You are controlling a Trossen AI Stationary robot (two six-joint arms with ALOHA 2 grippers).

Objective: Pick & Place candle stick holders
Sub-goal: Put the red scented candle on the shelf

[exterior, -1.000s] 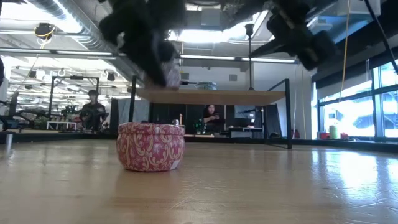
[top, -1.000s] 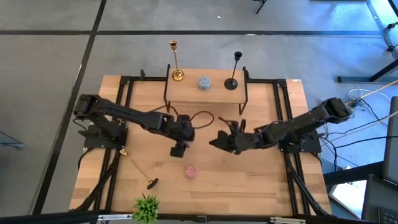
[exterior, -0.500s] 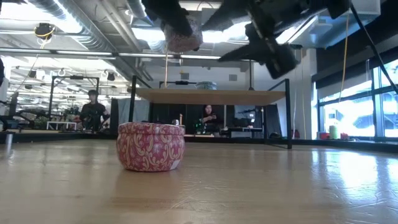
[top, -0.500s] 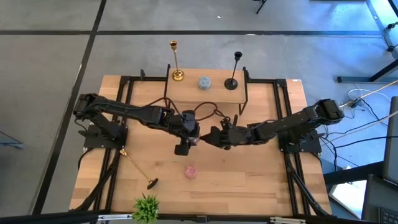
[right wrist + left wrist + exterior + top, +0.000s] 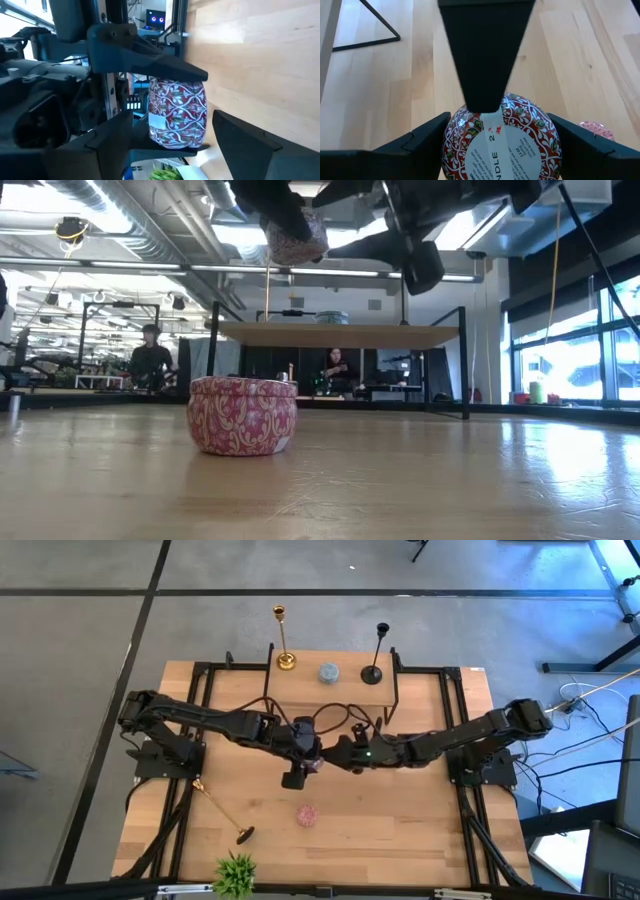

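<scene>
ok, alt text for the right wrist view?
A red patterned candle tin is held off the wooden table in the left gripper. The right gripper is open, its fingers on either side of the tin.

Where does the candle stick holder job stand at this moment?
Done: a gold holder and the black holder stand on the shelf. In hand: the left gripper holds a patterned tin, the right gripper open around it. Left: the second gold holder lies on the table.
</scene>
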